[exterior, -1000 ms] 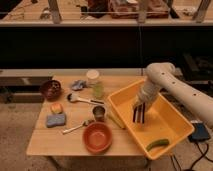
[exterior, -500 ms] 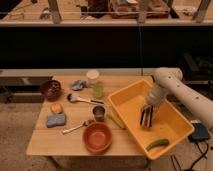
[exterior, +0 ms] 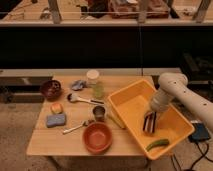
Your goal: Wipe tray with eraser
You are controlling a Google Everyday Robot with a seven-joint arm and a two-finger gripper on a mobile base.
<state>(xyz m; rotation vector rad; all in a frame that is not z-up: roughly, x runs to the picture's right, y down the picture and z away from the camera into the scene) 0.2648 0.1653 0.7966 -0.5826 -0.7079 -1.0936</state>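
Inside the large bright yellow plastic tray (exterior: 131, 104) on the wooden worktop (exterior: 45, 140), the pincer (exterior: 150, 121) reaches down, its dark fingers above the tray floor. A green curved piece (exterior: 158, 144) lies near the tray's front corner.

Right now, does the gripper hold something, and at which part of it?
The gripper is down inside the tray. Whether it truly grips something, and at which part, cannot be told.
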